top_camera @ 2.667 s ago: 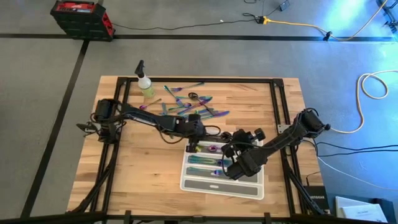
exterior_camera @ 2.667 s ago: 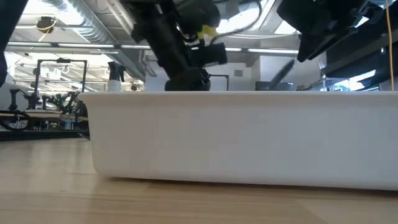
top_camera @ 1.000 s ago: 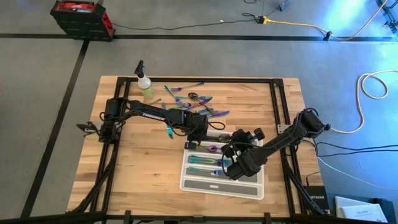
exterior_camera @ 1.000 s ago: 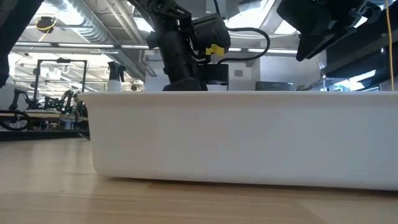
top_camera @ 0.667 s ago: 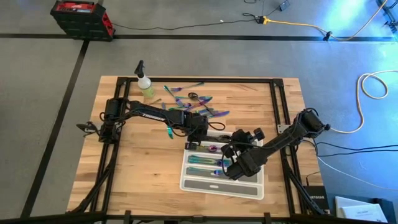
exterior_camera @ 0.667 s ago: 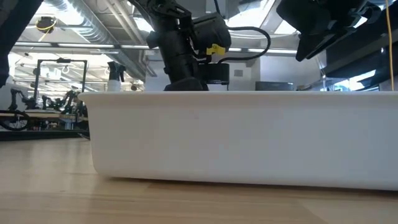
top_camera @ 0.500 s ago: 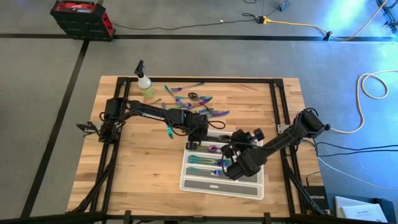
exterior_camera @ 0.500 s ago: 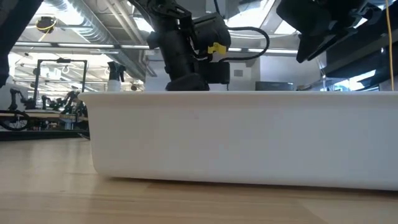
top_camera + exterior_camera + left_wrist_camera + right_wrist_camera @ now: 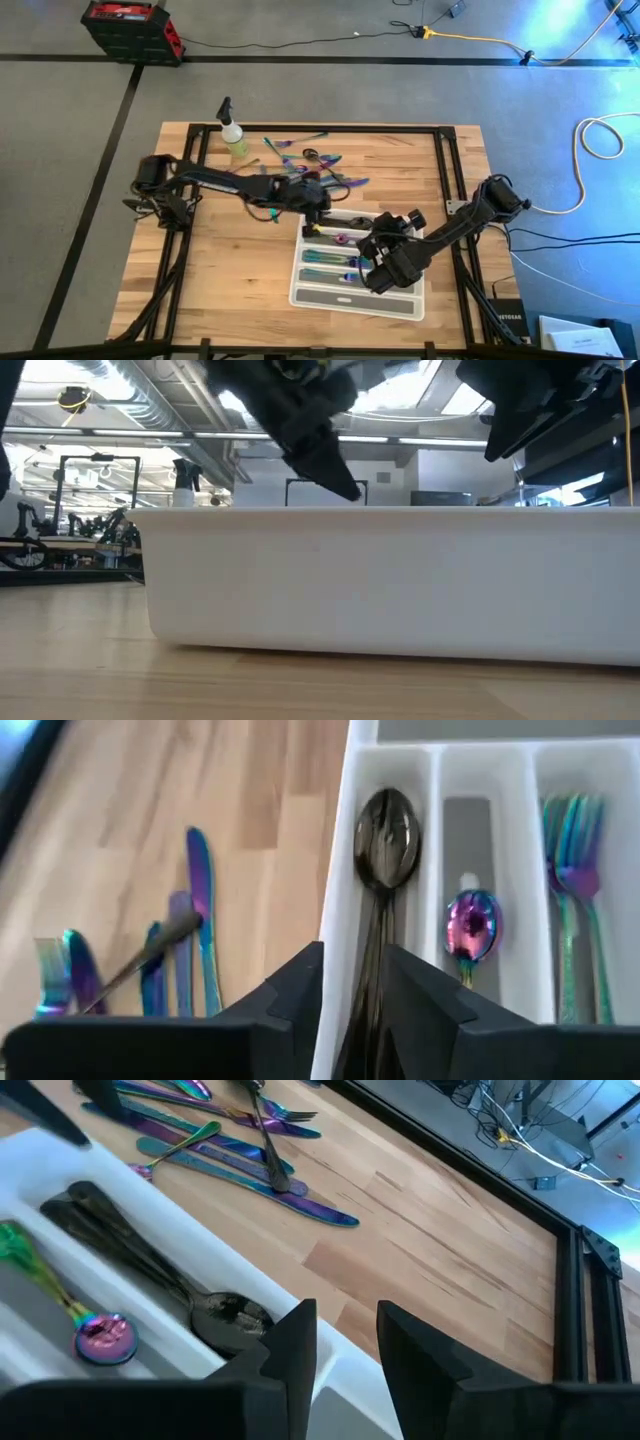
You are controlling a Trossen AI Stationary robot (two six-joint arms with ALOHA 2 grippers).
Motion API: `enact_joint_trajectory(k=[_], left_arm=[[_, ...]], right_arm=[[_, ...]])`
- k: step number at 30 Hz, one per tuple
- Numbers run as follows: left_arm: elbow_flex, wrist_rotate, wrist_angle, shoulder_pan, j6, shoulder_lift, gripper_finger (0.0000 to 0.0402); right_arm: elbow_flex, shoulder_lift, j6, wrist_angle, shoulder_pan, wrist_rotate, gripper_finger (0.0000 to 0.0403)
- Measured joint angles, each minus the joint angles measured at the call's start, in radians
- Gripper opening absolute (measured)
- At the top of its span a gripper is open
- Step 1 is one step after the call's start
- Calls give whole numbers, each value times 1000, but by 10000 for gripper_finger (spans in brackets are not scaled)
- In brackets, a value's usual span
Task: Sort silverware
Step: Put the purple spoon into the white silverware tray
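The white tray [image 9: 352, 297] lies at the table's near middle; its wall [image 9: 380, 580] fills the low view. Dark spoons [image 9: 387, 850] lie in its farthest compartment, a small rainbow spoon [image 9: 470, 925] in the compartment beside it, and forks [image 9: 575, 870] in the one after. Loose rainbow silverware [image 9: 312, 166] lies on the wood beyond the tray. My left gripper [image 9: 355, 952] hovers above the dark spoons' handle end, fingers slightly apart, with nothing between them. My right gripper [image 9: 345, 1310] hangs open over the tray [image 9: 372, 250], also with nothing between its fingers.
A yellow-green spray bottle [image 9: 234, 135] stands at the far left of the table. A black frame rail [image 9: 440, 1155] runs along the table's edge. Bare wood [image 9: 225, 260] lies to the left of the tray.
My left gripper has risen out of the tray's far left end to above its rim and has tipped closer to level. The dark spoons stay lying in their compartment.
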Motion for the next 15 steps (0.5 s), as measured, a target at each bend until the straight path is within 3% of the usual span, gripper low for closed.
enact_joint_trajectory(k=[4,9,15], left_arm=[[-148,-44,127,10,-3,-104,86],[-273,-168,100,63,-24,-194,86],[-369,-129,103,189,-45,-223,86]], right_arm=[[0,0,0,7,16,5,92],[0,0,0,14,13,24,92],[0,0,2,27,13,83,92]])
